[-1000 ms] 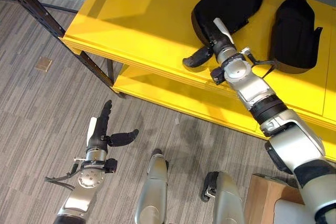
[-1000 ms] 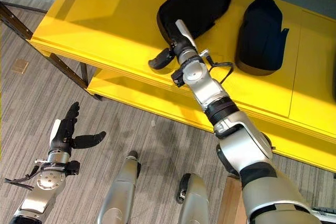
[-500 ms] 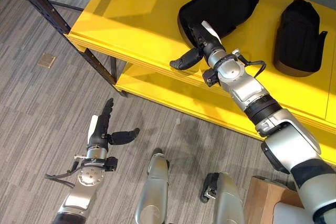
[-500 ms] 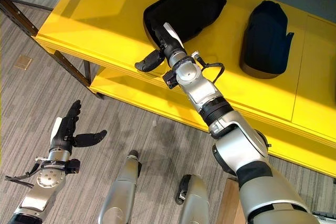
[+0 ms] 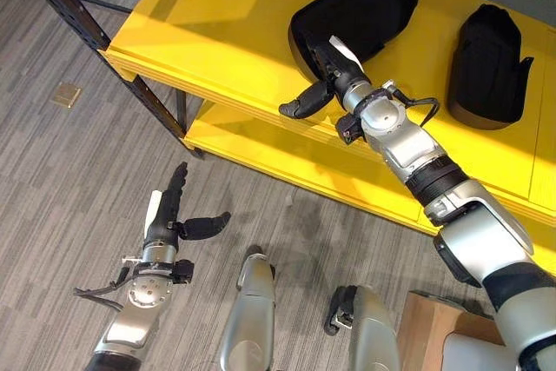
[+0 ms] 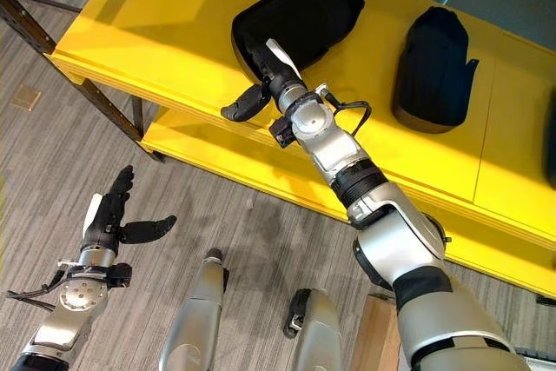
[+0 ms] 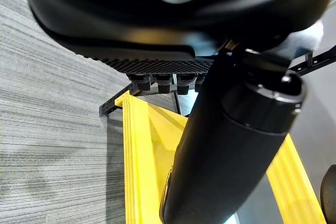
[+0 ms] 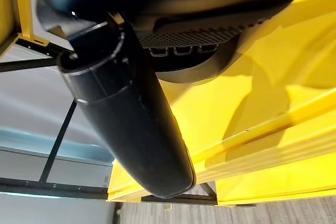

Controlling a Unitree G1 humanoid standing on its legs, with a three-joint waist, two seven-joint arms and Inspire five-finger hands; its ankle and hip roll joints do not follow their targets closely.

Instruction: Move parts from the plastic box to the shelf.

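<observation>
Since a second ago, right hand [image 5: 326, 84] and the black moulded plastic part [image 5: 356, 15] have slid leftward together along the yellow shelf [image 5: 217, 32].
Its fingers lie against the near end of that part, thumb standing out over the shelf's front edge; whether the fingers curl round it cannot be told. A second black moulded part [image 5: 486, 62] lies well apart on the same shelf. The left hand [image 5: 169, 219] hangs low over the grey striped carpet [image 5: 52, 180], fingers straight, thumb spread.

Silver-grey jointed arms end in dark hands [image 5: 174, 215] with white covers.
</observation>
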